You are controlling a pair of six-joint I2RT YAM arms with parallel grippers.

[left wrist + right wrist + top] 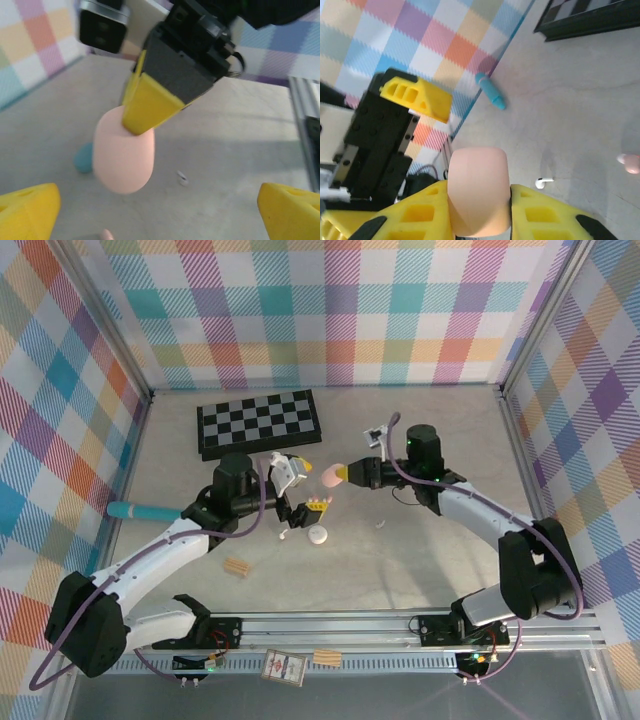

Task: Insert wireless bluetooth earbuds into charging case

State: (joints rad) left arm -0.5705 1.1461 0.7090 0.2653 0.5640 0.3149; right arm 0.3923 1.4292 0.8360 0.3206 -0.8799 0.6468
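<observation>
The pink case (122, 160) is partly hidden behind a yellow finger (147, 107).

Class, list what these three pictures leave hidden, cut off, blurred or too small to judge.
- Left wrist view: teal object, partly hidden behind the pink case; identity unclear.
- Right wrist view: the case's lower end, hidden inside the right gripper.
- Right wrist view: pink item, cut off by the right edge.
- Right wrist view: white earbud, too small for detail.

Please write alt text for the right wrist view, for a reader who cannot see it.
The right gripper clamps a pale pink charging case between its yellow fingers. A white earbud lies on the table behind it.
</observation>
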